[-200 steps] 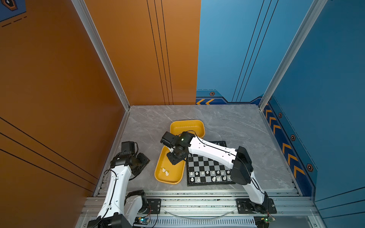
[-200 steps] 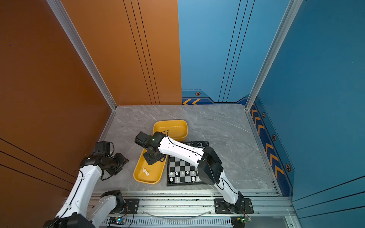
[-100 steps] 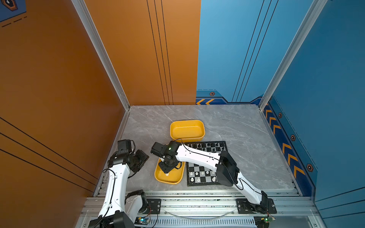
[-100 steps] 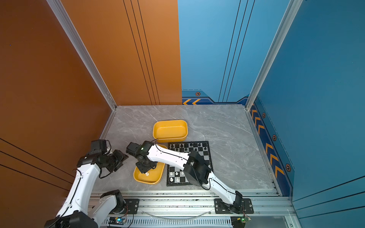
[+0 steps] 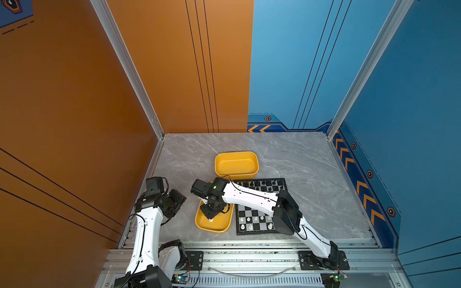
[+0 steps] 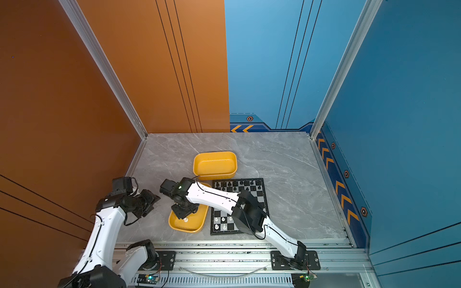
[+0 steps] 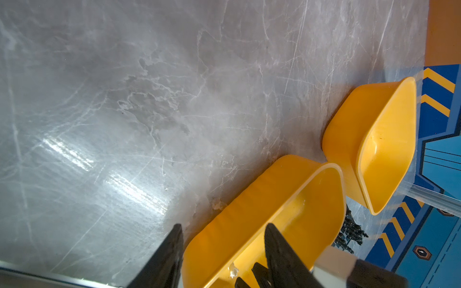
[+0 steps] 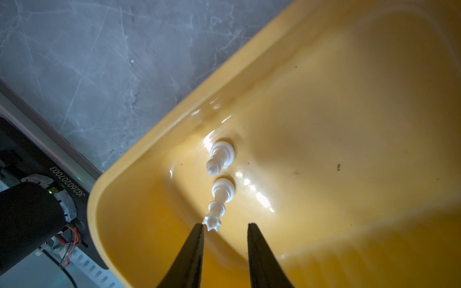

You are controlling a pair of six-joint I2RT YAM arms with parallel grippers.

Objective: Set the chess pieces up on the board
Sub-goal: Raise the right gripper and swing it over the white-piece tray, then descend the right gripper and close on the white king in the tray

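The left pincer hangs by the table's left rail. Its fingers are wide apart and hold nothing, and a strip of bare grey table separates it from the near yellow tray.

The right pincer reaches down into that tray, its jaws narrow but not closed. The tip of a crowned white piece sits between them, close to one finger. A shorter white piece is just beyond it, making two pieces in the tray.

A printed code on the dark base past the table edge seems to read JG260207003 (it shows upside down).

There are two trays: the far yellow tray sits just behind the board's far left corner. The board lies just beside the near tray's long edge. Black pieces line its far side and white pieces stand on its near rows (the arm hides some, so I cannot give a full count).

Right of the board and behind it, the table is open up to the walls.
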